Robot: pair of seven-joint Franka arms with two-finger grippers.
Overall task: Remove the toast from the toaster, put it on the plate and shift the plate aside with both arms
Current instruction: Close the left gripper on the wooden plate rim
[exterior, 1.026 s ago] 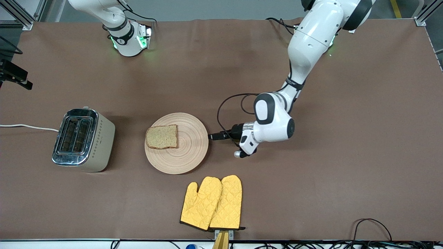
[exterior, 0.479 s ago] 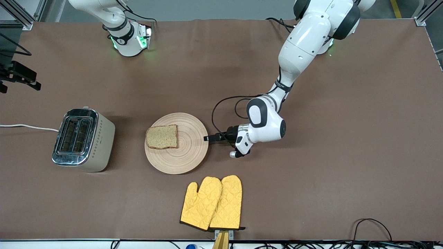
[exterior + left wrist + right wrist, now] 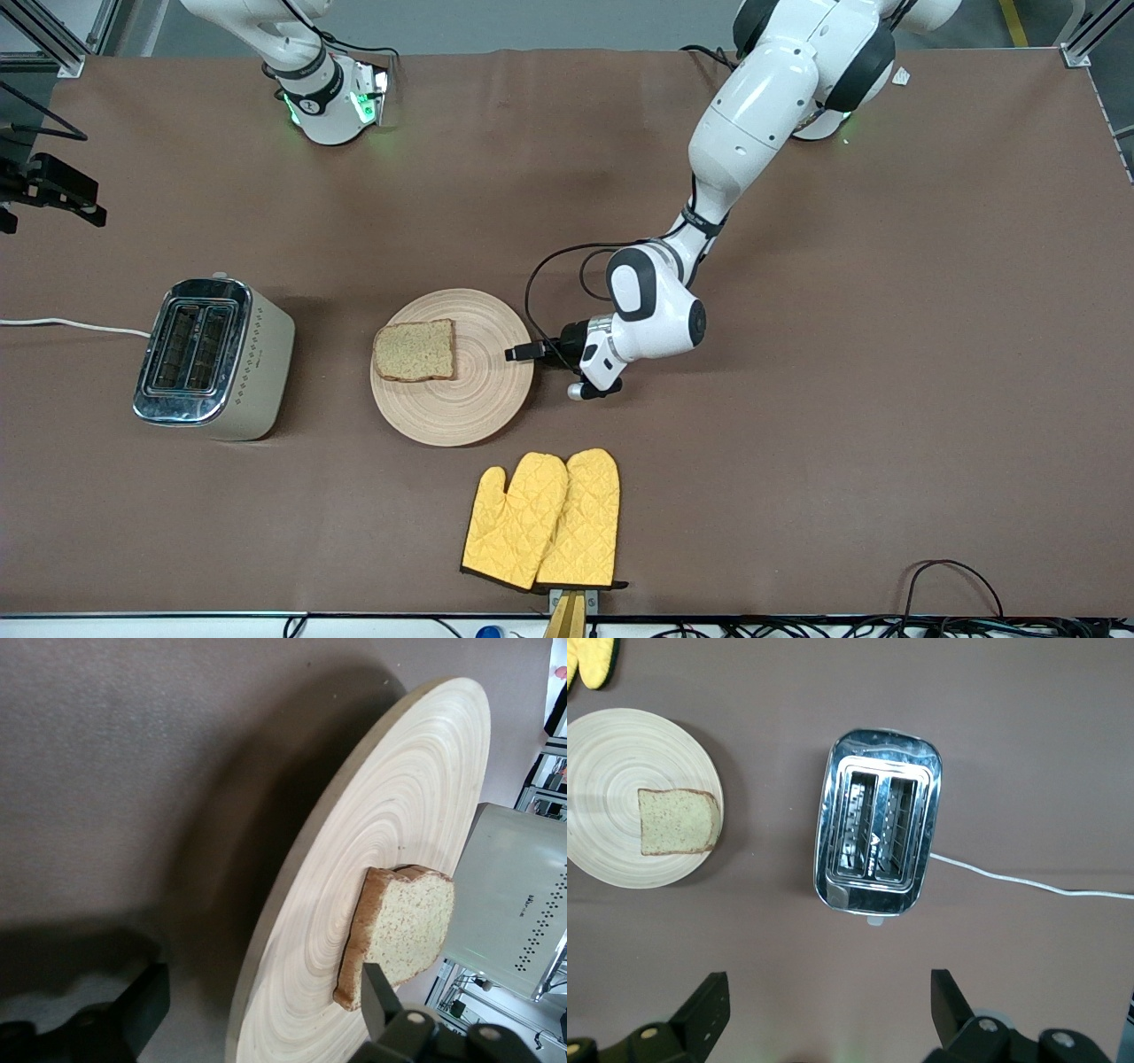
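Plate (image 3: 478,399): light beige wood with concentric ring grooves. Toast (image 3: 415,350): brown, speckled crumb with a darker crust. Toaster (image 3: 213,357): chrome top and end, cream side panel bearing rows of small dark dots; white cord. Oven mitts (image 3: 542,519): yellow, diamond-quilted, with black cuff trim. Table cover (image 3: 886,399): plain brown. Arms: white shells with black joint bands and black cables. Left gripper (image 3: 514,353) and right gripper (image 3: 828,1010): black. Right arm base (image 3: 332,106): green lights.

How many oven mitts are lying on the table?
2. The two yellow oven mitts lie side by side, touching, nearer to the front camera than the plate. None seems hidden.
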